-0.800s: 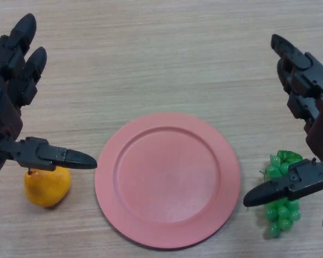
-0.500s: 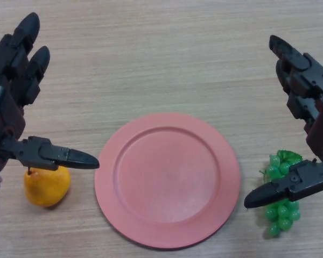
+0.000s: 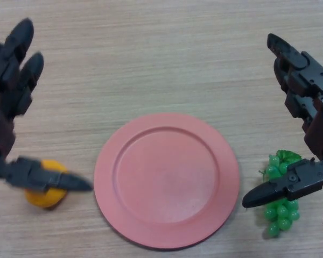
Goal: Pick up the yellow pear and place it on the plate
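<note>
The left robot hand (image 3: pixel 8 107), fingers spread wide, has dropped since a moment ago; its thumb now crosses the pear (image 3: pixel 43 194), which sits on the desk (image 3: pixel 161 48) just left of the plate (image 3: pixel 167 180). The grasp is not close yet. The right robot hand (image 3: pixel 307 115) hangs open right of the plate, over the grapes (image 3: pixel 280 209).

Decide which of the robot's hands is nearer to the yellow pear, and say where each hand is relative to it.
Left. The left hand is open right over the yellow pear, its thumb crossing the fruit. The right hand is far across the plate, above the green grapes.
</note>
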You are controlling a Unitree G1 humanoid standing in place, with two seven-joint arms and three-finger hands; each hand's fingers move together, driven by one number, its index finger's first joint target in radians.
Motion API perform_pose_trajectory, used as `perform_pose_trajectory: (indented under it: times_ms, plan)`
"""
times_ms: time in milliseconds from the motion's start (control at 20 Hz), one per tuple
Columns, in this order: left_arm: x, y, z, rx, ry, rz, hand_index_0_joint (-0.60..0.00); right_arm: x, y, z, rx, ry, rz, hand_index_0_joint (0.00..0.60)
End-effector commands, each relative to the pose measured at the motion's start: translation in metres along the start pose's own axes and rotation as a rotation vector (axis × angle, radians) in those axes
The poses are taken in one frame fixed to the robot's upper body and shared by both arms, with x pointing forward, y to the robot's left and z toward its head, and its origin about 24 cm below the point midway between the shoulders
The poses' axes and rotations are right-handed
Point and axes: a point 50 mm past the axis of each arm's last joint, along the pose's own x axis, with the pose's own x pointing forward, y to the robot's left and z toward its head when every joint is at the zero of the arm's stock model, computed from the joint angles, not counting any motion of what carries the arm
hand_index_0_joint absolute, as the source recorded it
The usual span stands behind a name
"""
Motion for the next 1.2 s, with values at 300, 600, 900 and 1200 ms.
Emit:
perform_pose_trajectory:
  times_ms: [300,600,900,1200]
  plan:
    - [-0.025,0.054,0.000,0.221,-0.155,0.220,0.000,0.010,0.002,0.022,-0.068,-0.173,0.022,0.000]
    - [-0.031,0.063,-0.038,0.232,-0.105,0.212,0.000,0.011,0.000,0.021,-0.070,-0.183,-0.005,0.000]
    - [-0.029,0.066,-0.075,0.216,-0.021,0.223,0.000,0.010,0.000,0.022,-0.074,-0.168,-0.008,0.000]
    - [-0.019,0.064,-0.102,0.182,0.034,0.222,0.000,0.006,-0.002,0.020,-0.073,-0.133,-0.023,0.000]
